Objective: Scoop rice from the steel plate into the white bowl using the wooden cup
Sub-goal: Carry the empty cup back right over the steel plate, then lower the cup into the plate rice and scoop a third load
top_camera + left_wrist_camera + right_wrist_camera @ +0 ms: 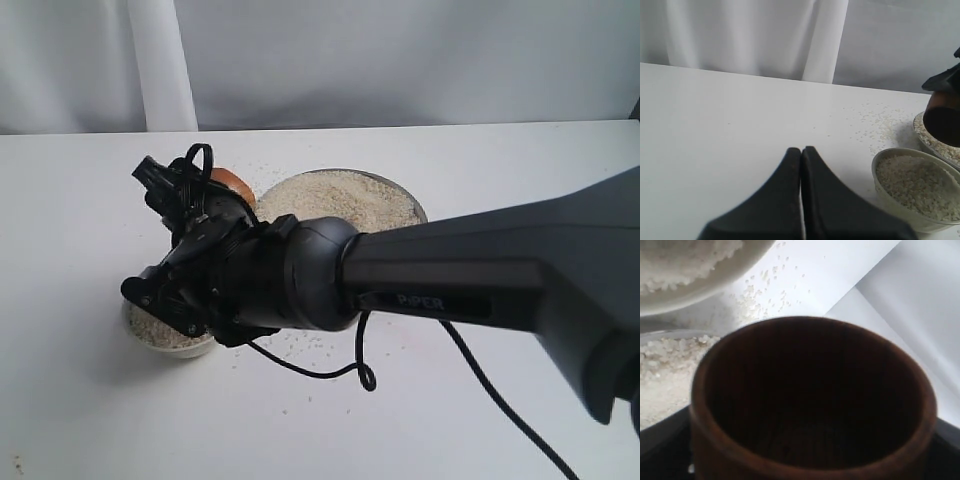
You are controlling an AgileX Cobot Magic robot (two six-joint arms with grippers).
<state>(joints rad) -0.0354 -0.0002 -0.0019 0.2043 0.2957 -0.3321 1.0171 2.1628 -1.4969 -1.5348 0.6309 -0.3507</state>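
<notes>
R gripper [203, 196] clamps empty wooden cup [810, 395] at steel plate [416, 207] edge; dip low into rice [340, 200], tilt gently.

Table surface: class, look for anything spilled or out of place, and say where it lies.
Loose rice grains lie scattered on the table beside the white bowl and the steel plate, outside both dishes, so they look spilled.

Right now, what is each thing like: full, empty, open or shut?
wooden cup: empty, held
right end effector: shut on the wooden cup
left end effector: shut, holding nothing
white bowl: partly filled with rice
steel plate: heaped with rice
table: loose grains scattered
</notes>
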